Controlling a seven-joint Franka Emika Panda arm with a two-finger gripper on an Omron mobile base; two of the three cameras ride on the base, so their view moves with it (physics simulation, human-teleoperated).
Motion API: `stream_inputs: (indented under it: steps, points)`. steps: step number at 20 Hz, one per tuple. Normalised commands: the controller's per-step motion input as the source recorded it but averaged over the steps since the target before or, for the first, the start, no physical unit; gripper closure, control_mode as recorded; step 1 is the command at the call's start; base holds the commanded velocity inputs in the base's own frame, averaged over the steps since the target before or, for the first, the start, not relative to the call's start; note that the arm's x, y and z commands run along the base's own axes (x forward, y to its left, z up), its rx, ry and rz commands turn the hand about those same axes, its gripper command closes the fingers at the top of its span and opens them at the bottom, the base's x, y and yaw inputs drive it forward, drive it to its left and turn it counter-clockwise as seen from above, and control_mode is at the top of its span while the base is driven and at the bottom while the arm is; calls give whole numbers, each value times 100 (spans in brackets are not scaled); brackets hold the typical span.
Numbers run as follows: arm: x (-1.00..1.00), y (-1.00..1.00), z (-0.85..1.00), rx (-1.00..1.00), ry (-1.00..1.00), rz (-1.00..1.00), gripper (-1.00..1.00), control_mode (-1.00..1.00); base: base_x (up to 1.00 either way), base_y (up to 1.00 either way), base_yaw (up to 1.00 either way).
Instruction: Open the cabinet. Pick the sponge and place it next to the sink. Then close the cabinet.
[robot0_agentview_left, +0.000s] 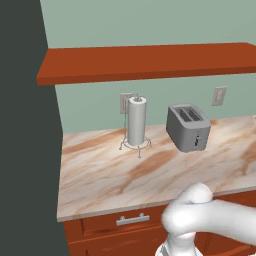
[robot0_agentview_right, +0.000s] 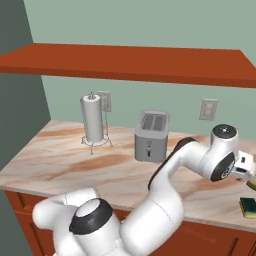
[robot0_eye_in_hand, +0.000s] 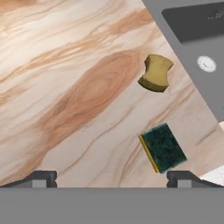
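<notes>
- While you are hovering the hand (robot0_eye_in_hand: 112, 177) over the marble surface (robot0_eye_in_hand: 65, 87) with its fingers spread as wide as they go and nothing between them, two sponge-like blocks are lying below it, and that is inviting a mix-up.
- The sponge (robot0_eye_in_hand: 156, 72), the yellowish-brown block, is lying on the surface just beside the grey sink (robot0_eye_in_hand: 197, 52) rim, apart from it as far as you can tell.
- A green-topped scrub pad (robot0_eye_in_hand: 162, 147) with a yellow edge is sitting nearer the fingertip on that side; if you are descending here, you are risking clipping or grabbing it instead.
- Judging from where the sponge lies, the placing looks done, and any closing now is unlikely to undo it by nudging the sponge toward the basin.
- The shelf (robot0_agentview_right: 125, 62) is hanging above the surface as a long red-brown slab, well apart from the hand; you cannot tell from these views whether it has any door that could be ajar.
- If you are swinging the arm up toward it, the grey toaster (robot0_agentview_right: 151, 135) and the paper towel holder (robot0_agentview_right: 93, 120) are standing along the wall beneath it, so a low sweep risks knocking either over.
</notes>
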Motion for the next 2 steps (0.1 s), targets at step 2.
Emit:
stream_inputs:
  steps: [2]
  points:
    - [-17,35,17,0,0,0,-100,-100,0,0,0]
